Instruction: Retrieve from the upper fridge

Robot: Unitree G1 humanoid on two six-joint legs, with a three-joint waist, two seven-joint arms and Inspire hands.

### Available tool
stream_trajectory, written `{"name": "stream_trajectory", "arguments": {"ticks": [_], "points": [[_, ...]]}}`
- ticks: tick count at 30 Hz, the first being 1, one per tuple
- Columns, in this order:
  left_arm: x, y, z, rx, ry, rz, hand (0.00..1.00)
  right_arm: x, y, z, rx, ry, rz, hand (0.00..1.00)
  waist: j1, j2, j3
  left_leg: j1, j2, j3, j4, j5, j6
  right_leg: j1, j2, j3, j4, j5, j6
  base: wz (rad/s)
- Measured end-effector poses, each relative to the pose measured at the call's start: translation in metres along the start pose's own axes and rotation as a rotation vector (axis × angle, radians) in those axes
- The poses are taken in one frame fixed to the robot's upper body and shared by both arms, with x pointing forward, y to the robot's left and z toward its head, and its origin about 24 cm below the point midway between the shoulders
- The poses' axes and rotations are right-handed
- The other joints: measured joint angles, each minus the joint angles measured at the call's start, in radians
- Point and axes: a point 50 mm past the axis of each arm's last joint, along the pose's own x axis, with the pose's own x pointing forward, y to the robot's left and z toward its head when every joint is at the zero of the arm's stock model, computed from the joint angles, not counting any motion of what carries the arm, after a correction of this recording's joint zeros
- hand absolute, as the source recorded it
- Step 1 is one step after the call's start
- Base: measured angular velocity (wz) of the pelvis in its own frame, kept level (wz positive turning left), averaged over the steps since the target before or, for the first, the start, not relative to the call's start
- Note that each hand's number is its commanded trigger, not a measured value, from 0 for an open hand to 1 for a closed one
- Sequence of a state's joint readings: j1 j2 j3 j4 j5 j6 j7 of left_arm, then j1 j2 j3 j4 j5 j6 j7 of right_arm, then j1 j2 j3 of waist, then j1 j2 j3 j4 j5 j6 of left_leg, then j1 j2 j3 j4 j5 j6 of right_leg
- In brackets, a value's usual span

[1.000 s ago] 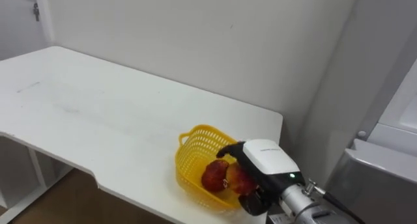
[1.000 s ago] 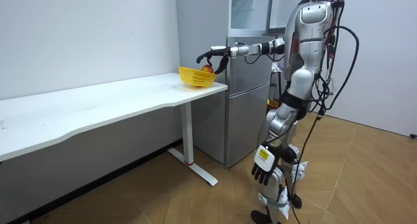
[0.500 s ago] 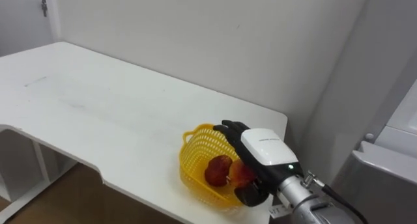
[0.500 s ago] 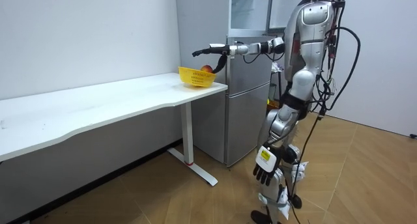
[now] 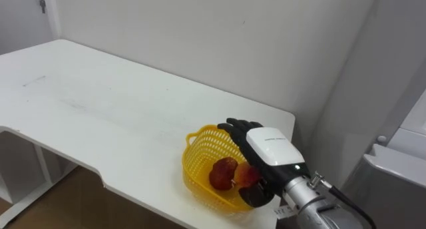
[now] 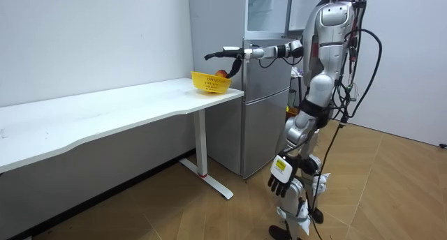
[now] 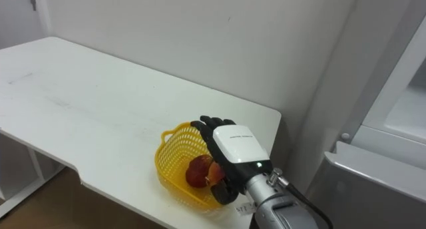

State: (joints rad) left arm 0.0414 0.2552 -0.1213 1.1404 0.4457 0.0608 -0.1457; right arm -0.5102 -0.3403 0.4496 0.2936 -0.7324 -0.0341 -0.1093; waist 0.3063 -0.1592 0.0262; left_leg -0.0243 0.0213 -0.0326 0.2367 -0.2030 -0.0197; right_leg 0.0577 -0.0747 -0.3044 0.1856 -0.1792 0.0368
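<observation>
Lifted off the fruit (image 5: 223, 173), right hand (image 5: 269, 149) hovers over basket (image 5: 198, 137) — fingers spread, empty.

Fruit (image 5: 223, 173) in basket (image 5: 198, 164) on table (image 5: 100, 116) corner (fridge (image 5: 394, 174) just right)

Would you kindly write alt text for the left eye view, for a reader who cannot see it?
The robot's right hand, fingers straight, reaches over a yellow basket holding two red fruits near the right end of a white table. A plain wall stands behind, and a pale fridge shows at the right edge.
</observation>
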Motion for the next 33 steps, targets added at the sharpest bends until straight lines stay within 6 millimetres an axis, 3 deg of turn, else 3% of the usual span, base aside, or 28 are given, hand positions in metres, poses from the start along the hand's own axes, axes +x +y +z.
{"name": "stream_trajectory", "arguments": {"ticks": [8,11,16,23,32,33], "points": [[0.0,-0.001,0.0,0.004,-0.002,0.003,0.0,0.002,-0.003,0.001,0.089,-0.004,-0.012,0.0,-0.009,0.001,0.0008,0.002,0.0,-0.001,0.003,0.0,0.0,0.008,0.0,-0.001,-0.001,0.0,0.0,0.0],[0.0,-0.003,-0.003,0.0,0.002,0.0,0.0,0.004,-0.009,0.005,0.102,-0.03,-0.032,0.0,-0.027,0.003,0.0009,-0.001,0.0,-0.002,0.004,0.0,0.0,0.01,0.0,-0.004,0.0,0.0,0.0,0.03],[0.0,-0.009,-0.005,0.001,0.007,-0.012,0.0,0.004,-0.038,0.011,0.173,-0.066,-0.151,0.0,-0.042,0.02,-0.0011,0.004,0.0,-0.003,0.004,0.0,0.0,0.015,0.0,-0.006,0.0,0.0,0.0,0.01],[-0.001,-0.01,-0.009,0.0,0.017,-0.012,0.0,0.003,-0.049,0.019,0.185,-0.121,-0.205,0.0,-0.082,0.04,-0.0032,0.02,0.0,-0.003,-0.003,0.0,0.0,0.026,0.0,-0.002,-0.001,0.0,0.0,0.0],[-0.001,-0.013,-0.012,-0.007,0.017,0.01,0.0,-0.002,-0.077,0.008,0.307,-0.114,-0.391,0.0,-0.112,0.048,-0.0069,0.037,0.0,0.004,-0.002,0.0,0.0,0.04,0.001,0.01,-0.001,0.0,0.0,-0.02],[-0.001,-0.014,-0.013,-0.008,0.02,0.013,0.0,-0.003,-0.079,0.007,0.331,-0.11,-0.419,0.0,-0.115,0.051,-0.0106,0.038,0.001,0.004,-0.002,0.0,0.0,0.041,0.001,0.012,-0.001,0.0,0.0,0.0]]}}
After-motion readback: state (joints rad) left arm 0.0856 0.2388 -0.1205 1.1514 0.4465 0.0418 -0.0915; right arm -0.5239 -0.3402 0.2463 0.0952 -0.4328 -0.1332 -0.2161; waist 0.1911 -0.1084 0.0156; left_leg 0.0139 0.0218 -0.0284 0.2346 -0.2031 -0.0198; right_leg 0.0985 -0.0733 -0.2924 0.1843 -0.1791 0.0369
